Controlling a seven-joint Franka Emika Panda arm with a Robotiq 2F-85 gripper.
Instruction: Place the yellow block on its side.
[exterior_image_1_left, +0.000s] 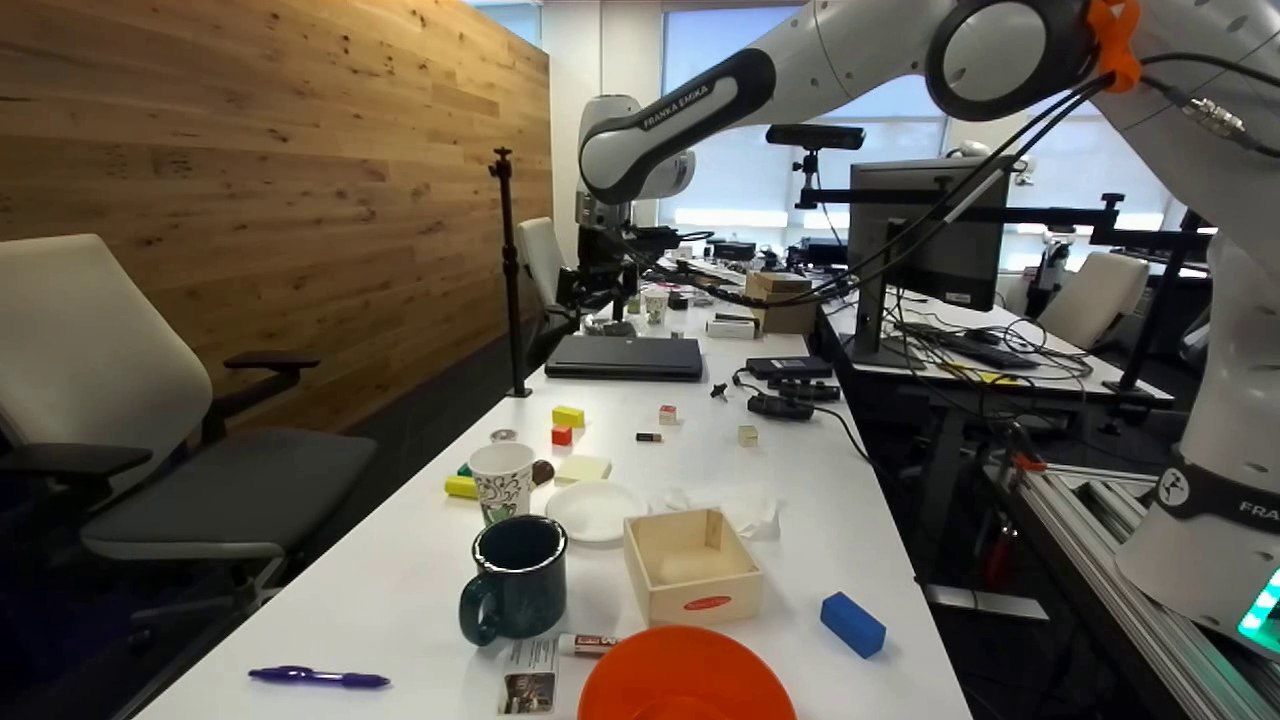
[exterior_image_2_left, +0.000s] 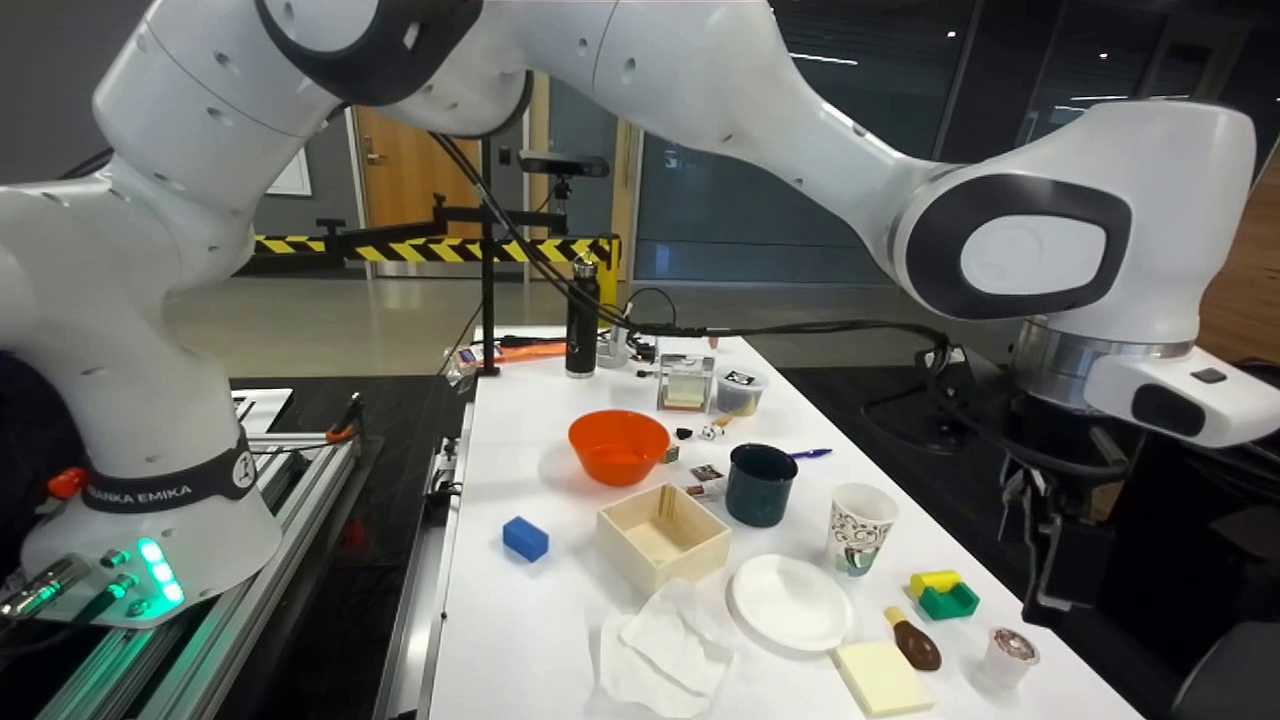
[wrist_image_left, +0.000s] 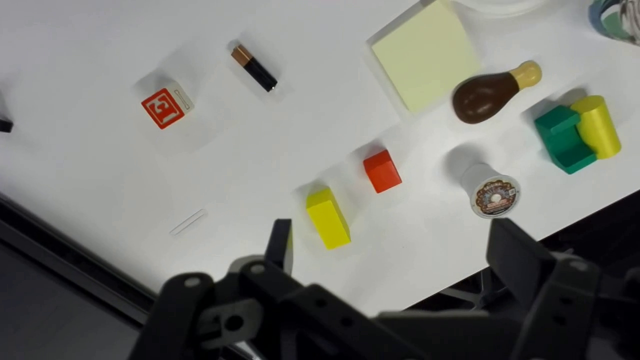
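In an exterior view, a box (exterior_image_1_left: 675, 602) stands on the worktop (exterior_image_1_left: 840, 520), bowl (exterior_image_1_left: 688, 685) before it, mug (exterior_image_1_left: 528, 595) to its left, cup (exterior_image_1_left: 503, 480) behind the mug. In the wrist view, a block (wrist_image_left: 329, 220) lies left of a cube (wrist_image_left: 382, 171); whether a drumstick (wrist_image_left: 486, 97) touches the note pad (wrist_image_left: 425, 55) is unclear.

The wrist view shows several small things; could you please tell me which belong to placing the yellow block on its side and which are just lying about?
For the job: yellow block; gripper, open.

Lying about: red block; letter cube; battery; sticky notes; drumstick-shaped piece; coffee pod; green block; yellow cylinder; cup; plate.
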